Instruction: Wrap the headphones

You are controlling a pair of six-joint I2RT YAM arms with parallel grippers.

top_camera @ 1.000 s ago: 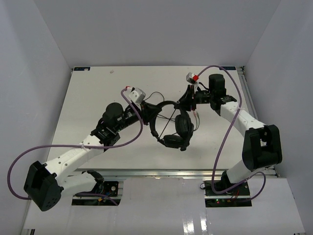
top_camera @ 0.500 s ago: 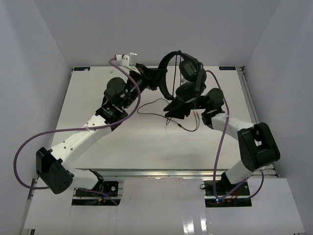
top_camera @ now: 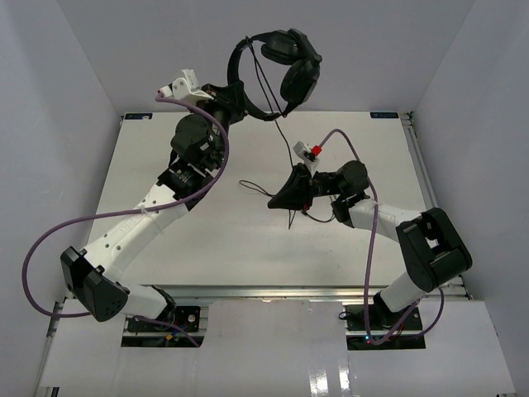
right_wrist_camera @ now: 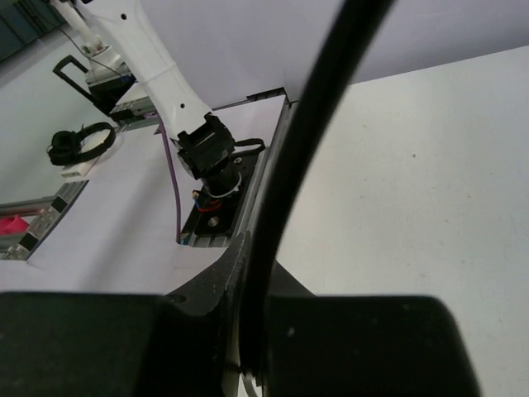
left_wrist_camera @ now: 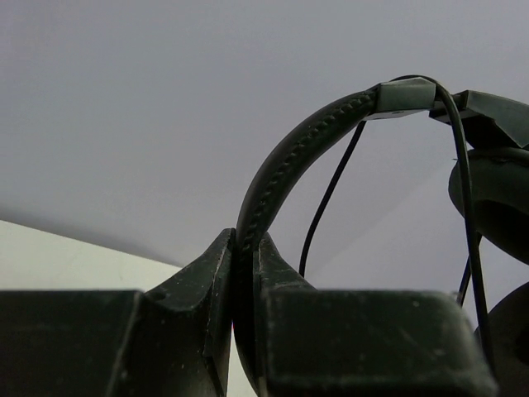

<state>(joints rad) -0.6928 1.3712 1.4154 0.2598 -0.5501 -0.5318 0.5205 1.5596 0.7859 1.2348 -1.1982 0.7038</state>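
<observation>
The black headphones (top_camera: 285,64) hang high in the air above the far edge of the table. My left gripper (top_camera: 235,93) is shut on their curved headband (left_wrist_camera: 285,169), with both jaws pressed against it. Both earcups show at the right edge of the left wrist view. The thin black cable (top_camera: 285,136) runs down from the earcups to my right gripper (top_camera: 281,198), which is well above the table's middle. It is shut on the cable (right_wrist_camera: 318,116). Slack cable (top_camera: 256,186) lies looped on the table. The plugs are not visible.
The white table (top_camera: 165,240) is walled by white panels on three sides. Purple robot cables (top_camera: 376,240) loop beside both arms. The right wrist view shows the left arm's base (right_wrist_camera: 207,153) at the table's near edge and another headset (right_wrist_camera: 78,142) far off the table.
</observation>
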